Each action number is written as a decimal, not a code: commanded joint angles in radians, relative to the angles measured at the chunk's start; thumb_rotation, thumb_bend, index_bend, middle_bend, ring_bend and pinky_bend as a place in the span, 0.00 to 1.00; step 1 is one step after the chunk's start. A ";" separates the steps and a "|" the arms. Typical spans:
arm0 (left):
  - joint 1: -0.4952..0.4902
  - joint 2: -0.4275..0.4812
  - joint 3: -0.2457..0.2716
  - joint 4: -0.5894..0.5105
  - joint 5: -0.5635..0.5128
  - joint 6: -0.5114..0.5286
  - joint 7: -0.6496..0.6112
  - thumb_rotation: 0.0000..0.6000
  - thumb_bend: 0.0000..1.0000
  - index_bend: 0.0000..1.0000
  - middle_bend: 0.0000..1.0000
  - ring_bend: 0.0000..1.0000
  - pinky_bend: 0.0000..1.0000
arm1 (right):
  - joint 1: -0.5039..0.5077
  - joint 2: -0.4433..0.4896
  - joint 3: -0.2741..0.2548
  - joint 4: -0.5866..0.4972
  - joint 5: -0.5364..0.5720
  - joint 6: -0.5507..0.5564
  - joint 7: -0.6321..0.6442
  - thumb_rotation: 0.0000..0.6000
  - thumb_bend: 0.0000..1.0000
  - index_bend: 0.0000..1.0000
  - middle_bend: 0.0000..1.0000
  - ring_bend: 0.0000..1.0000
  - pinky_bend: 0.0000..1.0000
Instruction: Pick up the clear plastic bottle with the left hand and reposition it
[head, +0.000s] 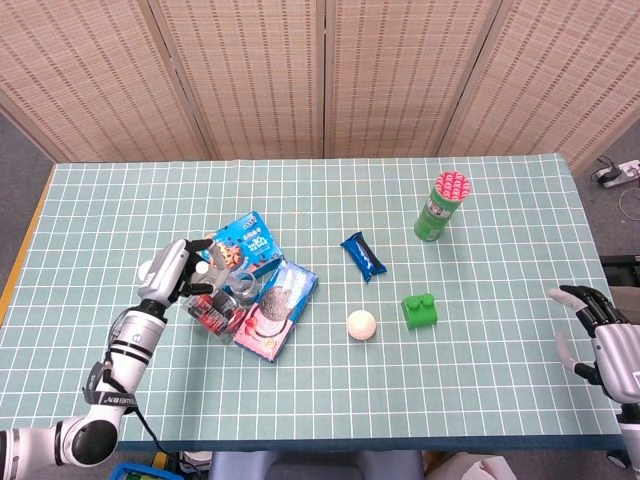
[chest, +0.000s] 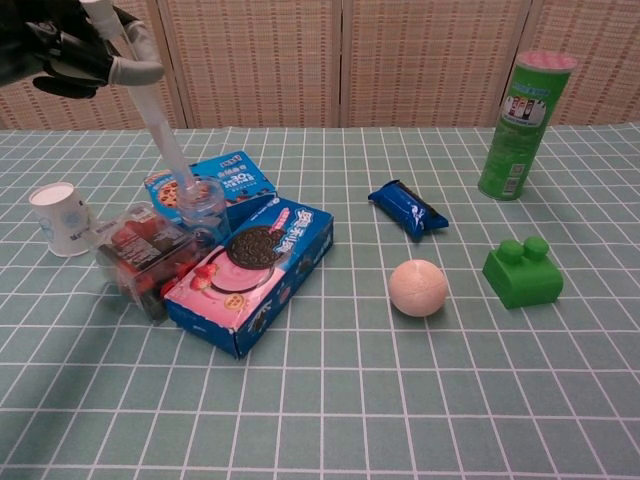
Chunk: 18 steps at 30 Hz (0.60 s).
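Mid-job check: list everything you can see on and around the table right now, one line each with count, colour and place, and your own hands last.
clear plastic bottle: 1, transparent, lying between the blue boxes at table left
clear snack tub: 1, transparent with red and dark contents, left of the sandwich-cookie box
chocolate-chip cookie box: 1, blue, behind the bottle
sandwich-cookie box: 1, blue and pink, front of the cluster
paper cup: 1, white, far left
snack packet: 1, dark blue, centre
ball: 1, pale cream, front of centre
toy brick: 1, green, right of the ball
chip can: 1, green with pink lid, upright, back right
left hand: 1, grey and black, above the cluster's left edge, holding a long whitish see-through stick
right hand: 1, grey and black, off the table's right edge, fingers apart
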 joint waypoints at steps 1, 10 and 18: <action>-0.002 -0.013 0.007 0.016 -0.001 -0.005 -0.002 1.00 0.53 0.80 1.00 1.00 1.00 | -0.001 0.001 0.000 0.000 0.000 0.001 0.001 1.00 0.47 0.23 0.19 0.13 0.35; -0.015 -0.075 0.031 0.097 0.014 -0.003 0.012 1.00 0.53 0.79 1.00 1.00 1.00 | -0.001 0.003 0.000 0.002 0.000 0.002 0.010 1.00 0.47 0.23 0.19 0.13 0.35; -0.029 -0.138 0.044 0.184 0.008 -0.016 0.022 1.00 0.53 0.79 1.00 1.00 1.00 | 0.001 0.004 -0.001 0.003 -0.003 -0.001 0.014 1.00 0.47 0.23 0.19 0.13 0.35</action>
